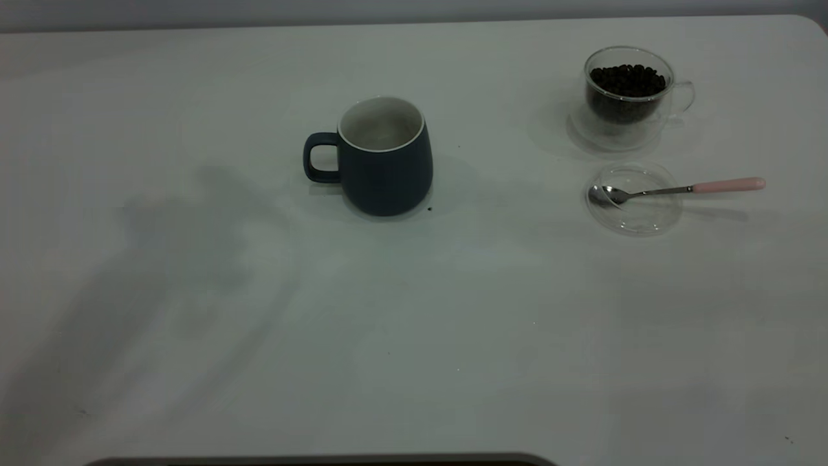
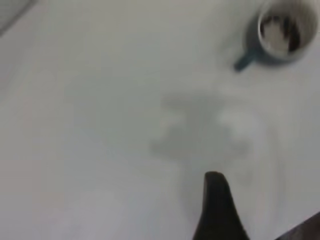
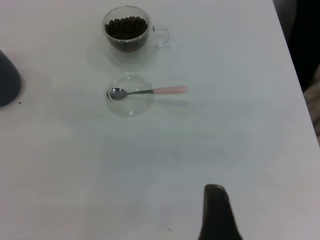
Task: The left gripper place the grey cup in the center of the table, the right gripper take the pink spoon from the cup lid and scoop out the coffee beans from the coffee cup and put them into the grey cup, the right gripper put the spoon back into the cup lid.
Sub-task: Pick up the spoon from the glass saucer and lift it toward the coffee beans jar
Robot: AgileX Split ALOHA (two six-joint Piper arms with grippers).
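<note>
The grey cup (image 1: 386, 158) stands upright near the middle of the table (image 1: 414, 336), handle to the left; it also shows in the left wrist view (image 2: 280, 32) and at the edge of the right wrist view (image 3: 7, 80). The coffee cup (image 1: 626, 97) with the coffee beans (image 1: 627, 79) stands at the far right. In front of it lies the cup lid (image 1: 634, 199) with the pink spoon (image 1: 679, 189) resting in it, handle pointing right. My left gripper (image 2: 265, 200) is open and empty, well away from the grey cup. My right gripper (image 3: 265, 215) is open and empty, short of the cup lid (image 3: 130, 96).
Both arms are outside the exterior view; only their shadows fall on the table's left and lower right. The table's right edge (image 3: 292, 65) runs close to the coffee cup (image 3: 127, 31) and the pink spoon (image 3: 150, 91). A dark speck lies by the grey cup.
</note>
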